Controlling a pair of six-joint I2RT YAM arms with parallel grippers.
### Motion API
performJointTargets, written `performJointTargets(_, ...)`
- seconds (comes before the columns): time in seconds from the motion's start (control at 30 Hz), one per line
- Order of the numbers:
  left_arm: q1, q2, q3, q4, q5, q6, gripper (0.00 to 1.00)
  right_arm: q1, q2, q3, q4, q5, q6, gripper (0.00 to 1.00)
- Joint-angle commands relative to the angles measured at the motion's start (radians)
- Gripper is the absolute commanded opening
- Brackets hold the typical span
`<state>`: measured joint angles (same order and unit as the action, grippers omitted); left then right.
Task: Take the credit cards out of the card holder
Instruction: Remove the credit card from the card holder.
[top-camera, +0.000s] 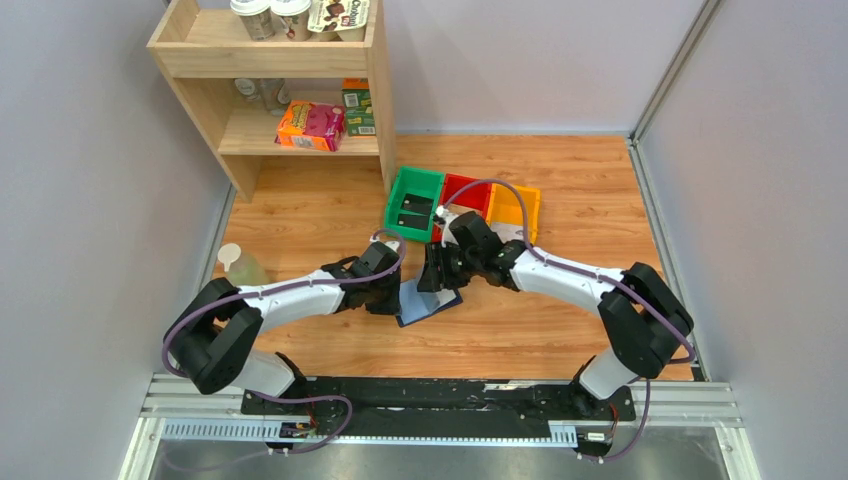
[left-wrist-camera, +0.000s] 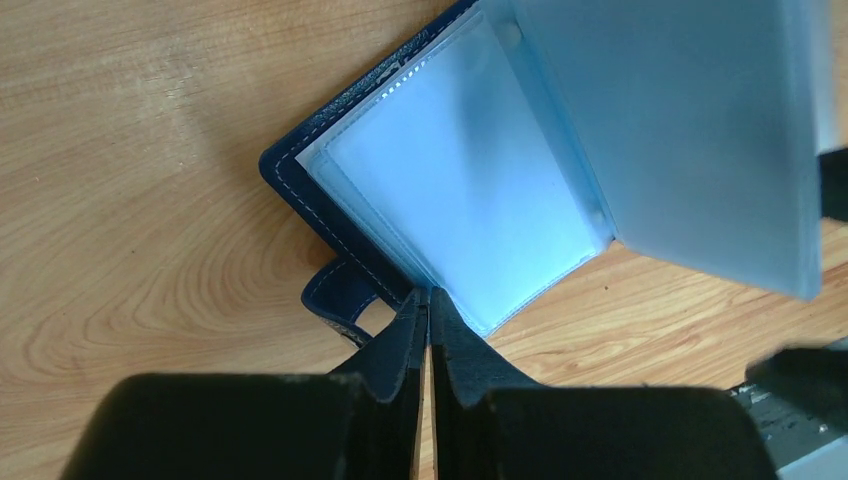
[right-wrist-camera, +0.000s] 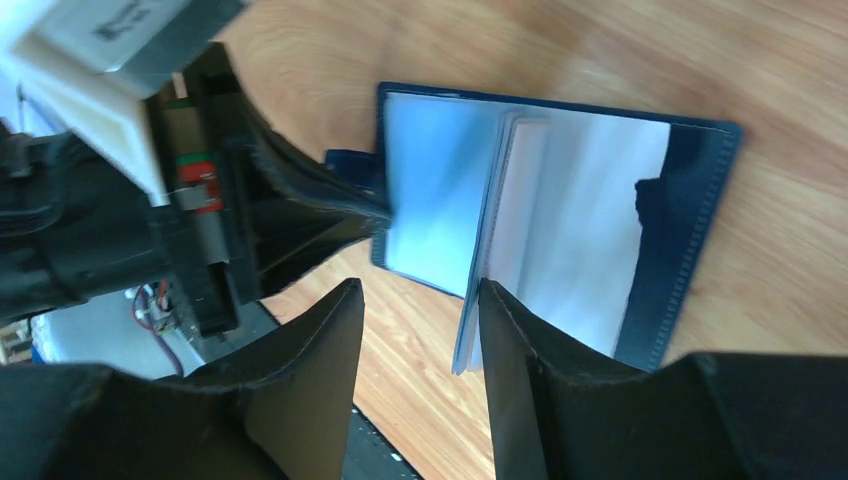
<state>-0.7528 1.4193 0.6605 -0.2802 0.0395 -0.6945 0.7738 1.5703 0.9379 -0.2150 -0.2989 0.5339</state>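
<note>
Navy card holder (right-wrist-camera: 700, 220) lies open on the wooden counter (top-camera: 580, 200). The left end effector (left-wrist-camera: 428, 300) pinches its edge, and the right end effector (right-wrist-camera: 418, 300) is spread apart by a raised sleeve (right-wrist-camera: 490, 250).

- Surface (top-camera: 600, 200): carries every item listed below.
- Shelf unit (top-camera: 378, 90): far left corner of surface. Cups (top-camera: 272, 15) stand on its top tier, boxes (top-camera: 312, 125) on the lower tier.
- Left bin (top-camera: 397, 200), middle bin (top-camera: 462, 190), right bin (top-camera: 510, 205): one row, side by side, just right of the shelf unit's foot.
- Credit cards (top-camera: 410, 217): two, lying inside left bin.
- Card holder (top-camera: 425, 308): lying open on surface, in front of the bins.
- Left end effector (top-camera: 387, 300): at card holder's left edge, tips touching it.
- Right end effector (top-camera: 432, 278): over card holder's far side, between it and the bins.
- Bottle (top-camera: 237, 265): left edge of surface, well apart from card holder.
</note>
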Motion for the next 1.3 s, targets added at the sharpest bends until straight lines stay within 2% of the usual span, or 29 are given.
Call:
performJointTargets(0.0,-0.005,-0.014,-0.025,0.013,0.000,-0.014,0.09,0.031,-0.007,0.045,0.048,-0.078,0.000,0.49)
performJointTargets(0.2,-0.005,-0.066,-0.053,0.027,-0.027,-0.036,0.09,0.044,0.051,0.053,0.049,-0.117,-0.005,0.50)
performJointTargets(0.53,-0.005,-0.105,-0.082,0.033,-0.036,-0.065,0.09,0.044,0.059,0.062,0.020,-0.091,-0.029,0.67)
performJointTargets(0.77,-0.005,-0.151,-0.094,0.021,-0.078,-0.077,0.09,0.042,0.004,0.068,-0.069,0.101,-0.049,0.78)
performJointTargets(0.87,-0.005,-0.190,-0.098,0.001,-0.095,-0.085,0.09,0.042,-0.029,0.075,-0.135,0.266,-0.031,0.82)
performJointTargets(0.93,-0.005,-0.226,-0.095,-0.017,-0.108,-0.085,0.09,0.042,-0.052,0.070,-0.152,0.358,-0.031,0.82)
performJointTargets(1.03,-0.005,-0.292,-0.079,-0.050,-0.127,-0.083,0.11,0.039,-0.091,0.042,-0.114,0.363,-0.054,0.80)
performJointTargets(1.17,-0.005,-0.336,-0.047,-0.053,-0.118,-0.077,0.13,0.021,-0.105,0.024,-0.037,0.226,-0.064,0.72)
performJointTargets(1.27,-0.005,-0.321,-0.018,-0.037,-0.116,-0.071,0.16,-0.013,-0.089,0.013,0.025,0.098,-0.045,0.61)
